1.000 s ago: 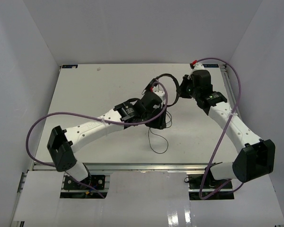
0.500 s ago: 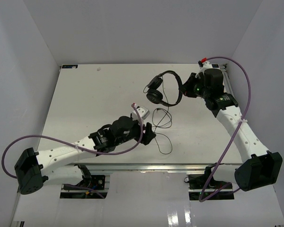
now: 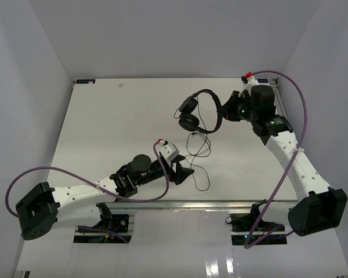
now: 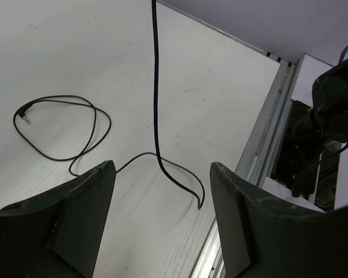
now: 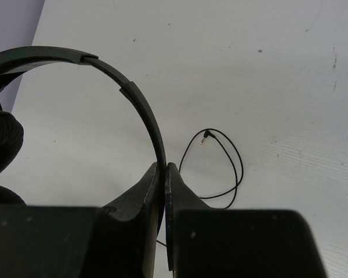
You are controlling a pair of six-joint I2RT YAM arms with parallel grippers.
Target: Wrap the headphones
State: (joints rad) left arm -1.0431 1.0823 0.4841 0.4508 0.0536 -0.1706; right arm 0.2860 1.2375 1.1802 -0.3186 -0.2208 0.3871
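The black headphones (image 3: pixel 189 122) hang above the table's far middle, held by the thin headband (image 5: pixel 127 92). My right gripper (image 3: pixel 225 113) is shut on that headband, and its jaws (image 5: pixel 164 169) pinch it on both sides. One padded earcup (image 5: pixel 0 139) shows at the left edge of the right wrist view. The thin black cable (image 3: pixel 198 146) drops from the headphones and lies in loose loops on the table, and its plug (image 5: pixel 204 138) rests flat. My left gripper (image 3: pixel 185 172) is open and empty, well above the table near the front edge. The cable (image 4: pixel 156 116) runs between its fingers (image 4: pixel 81 214) without touching them.
The table's aluminium front rail (image 4: pixel 261 150) lies just right of the left gripper, with the right arm's base (image 4: pixel 327 121) beyond it. Purple robot cables (image 3: pixel 290 116) arc over both arms. White walls enclose the table on three sides.
My left arm has pulled back from the headphones toward the near edge and let go. My right gripper has lifted the headphones slightly right, and the cable trails down.
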